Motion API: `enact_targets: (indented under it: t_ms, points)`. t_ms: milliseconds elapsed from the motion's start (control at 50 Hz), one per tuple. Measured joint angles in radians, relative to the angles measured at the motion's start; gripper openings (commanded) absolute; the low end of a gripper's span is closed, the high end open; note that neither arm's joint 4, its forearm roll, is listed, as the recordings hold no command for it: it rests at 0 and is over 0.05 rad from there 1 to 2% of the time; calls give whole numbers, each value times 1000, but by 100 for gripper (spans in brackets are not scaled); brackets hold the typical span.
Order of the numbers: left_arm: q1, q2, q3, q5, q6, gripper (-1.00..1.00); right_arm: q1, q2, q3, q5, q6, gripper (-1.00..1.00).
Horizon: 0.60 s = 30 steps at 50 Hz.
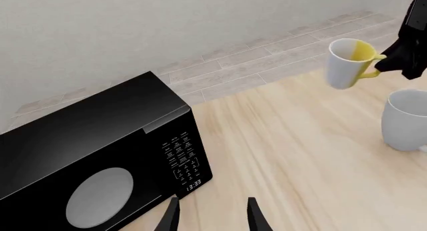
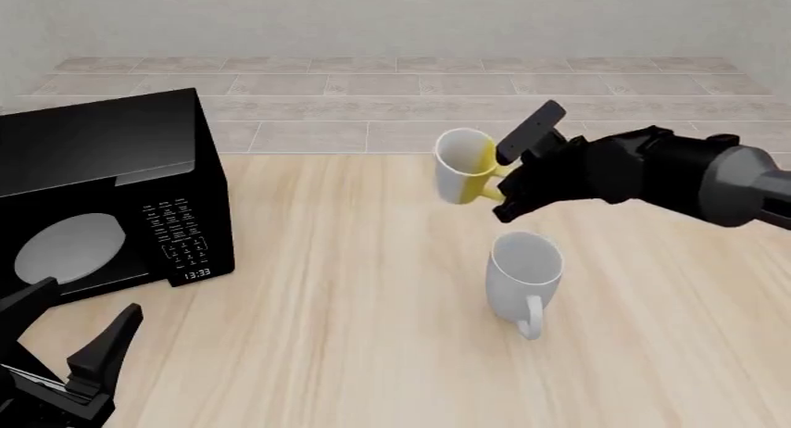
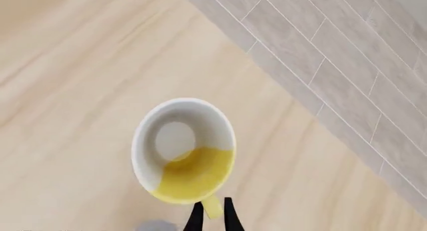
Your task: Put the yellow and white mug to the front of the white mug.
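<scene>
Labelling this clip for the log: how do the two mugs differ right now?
The yellow and white mug is two-coloured with a yellow handle; the white mug is plain white throughout. The yellow and white mug is smaller and is held by its handle in the right end effector; the white mug is larger and ungripped. Both are handled, empty mugs.

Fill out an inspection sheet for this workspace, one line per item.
Surface: light wooden table, bare around the mugs.
Job's things: yellow and white mug held in the air by its handle, beyond the white mug, which stands upright on the table.
Clutter: black microwave at the left, door closed.
Grippers: right claw shut on the yellow and white mug's handle; left claw open, holding nothing, near the microwave.
Cables: nothing seen.
Surroundings: grey tiled floor beyond the table, plain wall behind.
</scene>
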Motion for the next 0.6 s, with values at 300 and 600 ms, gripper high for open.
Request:
enact_targets:
  t_ms: [300, 600]
  points:
    - [0, 0, 0, 0, 0, 100, -104, -32, 55, -21, -18, -100]
    - [0, 0, 0, 0, 0, 100, -208, -9, 87, -62, -44, -100]
